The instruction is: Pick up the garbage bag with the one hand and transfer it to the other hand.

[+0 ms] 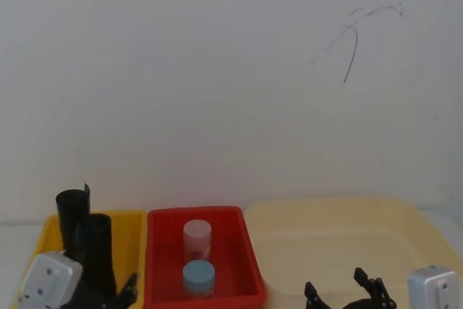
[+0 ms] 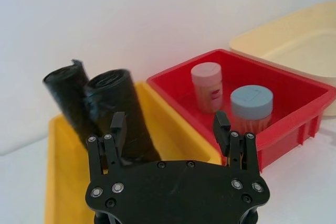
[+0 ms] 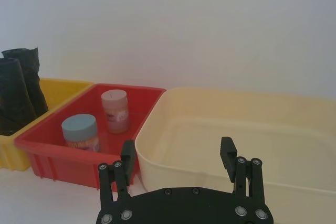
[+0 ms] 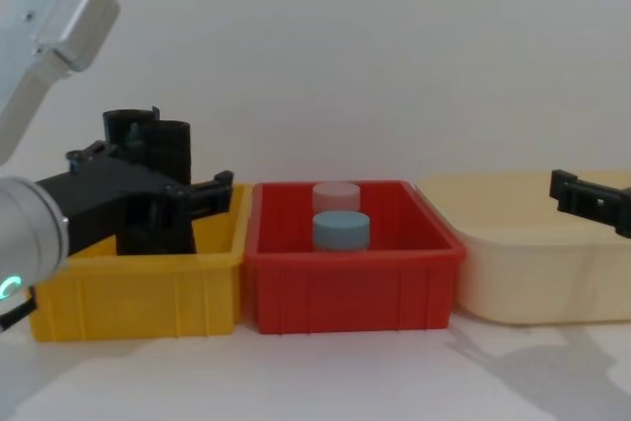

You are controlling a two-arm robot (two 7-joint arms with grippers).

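Hovers with left hand [image 2: 169, 122] open beside the thick matte-black crinkled plastic garbage bag [image 2: 123, 98] at eight o'clock, holds right hand [image 3: 177, 148] open at five o'clock, leaves pickup and handover undone.

Yellow bin [image 4: 138, 293], red bin [image 4: 350, 288], cream tub [image 4: 532, 273] on table [image 4: 325, 372].

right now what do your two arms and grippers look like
Both grippers are black, each with two slim fingers on a flat black plate dotted with silver screws: the left gripper and the right gripper. The left arm is a silver cylinder with a green glowing mark and a pale grey boxy joint. The right arm has a similar silver boxy housing.
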